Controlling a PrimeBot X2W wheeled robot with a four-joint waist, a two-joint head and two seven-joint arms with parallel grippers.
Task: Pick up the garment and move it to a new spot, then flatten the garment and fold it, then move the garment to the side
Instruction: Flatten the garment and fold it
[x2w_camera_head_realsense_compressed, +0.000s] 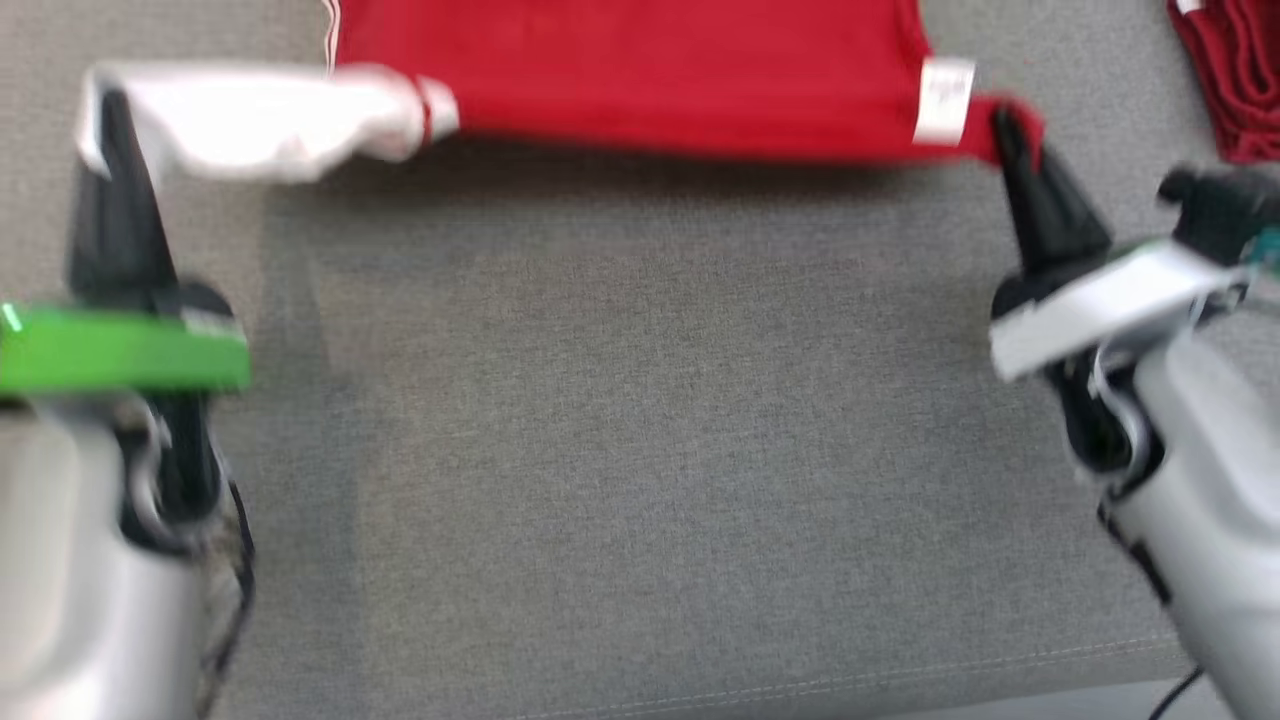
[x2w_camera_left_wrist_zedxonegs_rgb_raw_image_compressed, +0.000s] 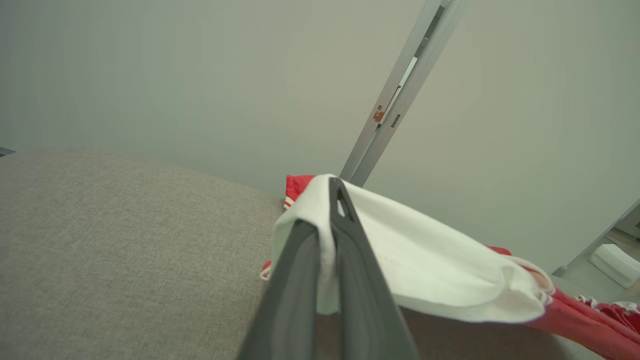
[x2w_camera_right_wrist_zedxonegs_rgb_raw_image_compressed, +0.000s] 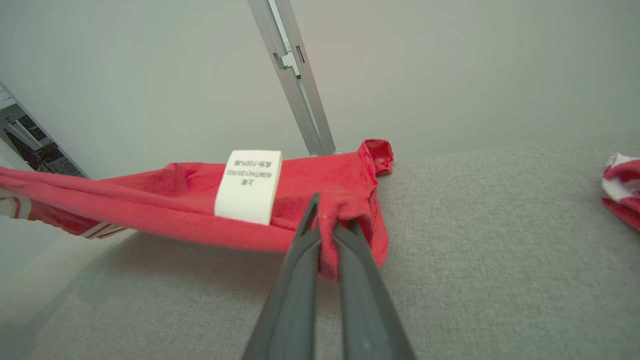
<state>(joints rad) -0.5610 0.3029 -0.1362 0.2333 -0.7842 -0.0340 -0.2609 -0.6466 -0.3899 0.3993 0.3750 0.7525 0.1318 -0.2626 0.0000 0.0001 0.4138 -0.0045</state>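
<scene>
garment (x2w_camera_head_realsense_compressed: 680, 80): stretched across the top of the head view, above the grey cushion (x2w_camera_head_realsense_compressed: 640, 450) | left gripper (x2w_camera_head_realsense_compressed: 108, 110): we pinch its white sleeve (x2w_camera_head_realsense_compressed: 270, 120), upper left | right gripper (x2w_camera_head_realsense_compressed: 1006, 122): we pinch a red corner (x2w_camera_right_wrist_zedxonegs_rgb_raw_image_compressed: 350, 215), upper right | risk: pulling wider may slip that thin corner free

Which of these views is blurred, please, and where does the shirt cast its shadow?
Head view: blurred only at the moving arms and lifted cloth, the shirt smeared at its edges; a soft shadow lies on the grey cushion just below the shirt. Right wrist view: sharp, the label print crisp, shadow beneath the cloth. Left wrist view: sharp.
</scene>
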